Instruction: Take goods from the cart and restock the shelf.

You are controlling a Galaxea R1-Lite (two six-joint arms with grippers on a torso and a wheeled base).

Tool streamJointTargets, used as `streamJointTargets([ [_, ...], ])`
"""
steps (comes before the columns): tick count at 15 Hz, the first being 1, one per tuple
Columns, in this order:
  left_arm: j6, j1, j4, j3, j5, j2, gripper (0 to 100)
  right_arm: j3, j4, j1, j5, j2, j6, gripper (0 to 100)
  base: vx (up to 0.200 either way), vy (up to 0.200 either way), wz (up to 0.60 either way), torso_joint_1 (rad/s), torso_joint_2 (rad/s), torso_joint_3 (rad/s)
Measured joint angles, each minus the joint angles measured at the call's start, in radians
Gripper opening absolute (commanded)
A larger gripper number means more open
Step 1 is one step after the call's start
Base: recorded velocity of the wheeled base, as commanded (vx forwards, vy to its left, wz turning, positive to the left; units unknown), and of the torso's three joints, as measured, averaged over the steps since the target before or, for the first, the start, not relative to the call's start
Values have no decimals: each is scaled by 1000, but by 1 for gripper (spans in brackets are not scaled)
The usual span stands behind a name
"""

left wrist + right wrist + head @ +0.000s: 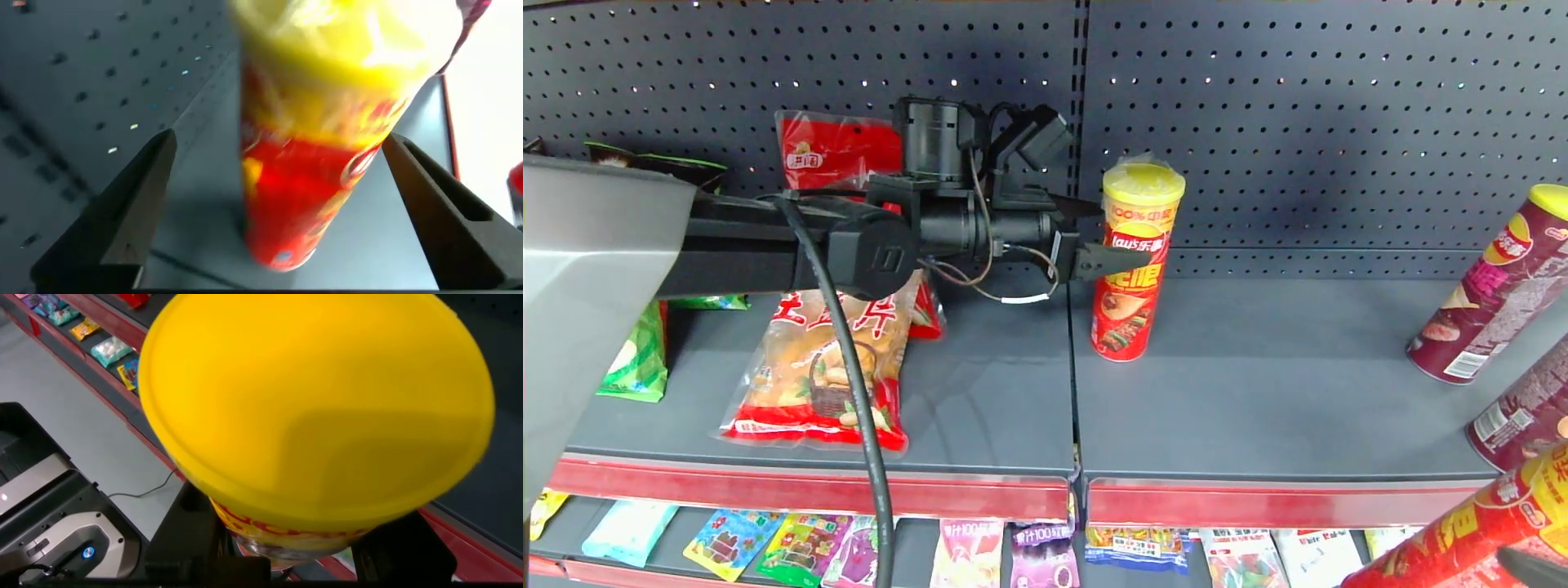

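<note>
A red chip can with a yellow lid (pixel 1134 269) stands upright on the grey shelf (pixel 1258 392) near the middle seam. My left gripper (pixel 1123 234) is open around its upper half, one finger on each side. In the left wrist view the can (pixel 319 163) sits between the fingers (pixel 131 212) with a gap on both sides. My right gripper (pixel 302 559) is shut on a second red chip can whose yellow lid (pixel 319 400) faces the camera. In the head view that can (pixel 1478 531) is tilted, low at the right, in front of the shelf edge.
Two purple cans (pixel 1494 286) (pixel 1519 416) lean in at the shelf's right end. A peanut bag (pixel 825 367), a red bag (pixel 837 151) and green bags (pixel 637 359) occupy the left part. Bare shelf lies between the red can and the purple ones. Small packets (pixel 968 555) line the lower shelf.
</note>
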Motion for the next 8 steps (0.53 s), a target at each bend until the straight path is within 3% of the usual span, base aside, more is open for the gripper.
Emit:
streamJointTargets([
  [5,-2,-9,0,-18,1,29,100,4,0,0,0,0,0,0,0,0,0,0,0,0],
  [6,-3,-18,-1,-21,4,34,0,6,0,0,0,0,0,0,0,0,0,0,0,0],
  [8,-6,-32,0,-22,8,37,0,10,0,0,0,1,1,0,0,0,0,0,0,0],
])
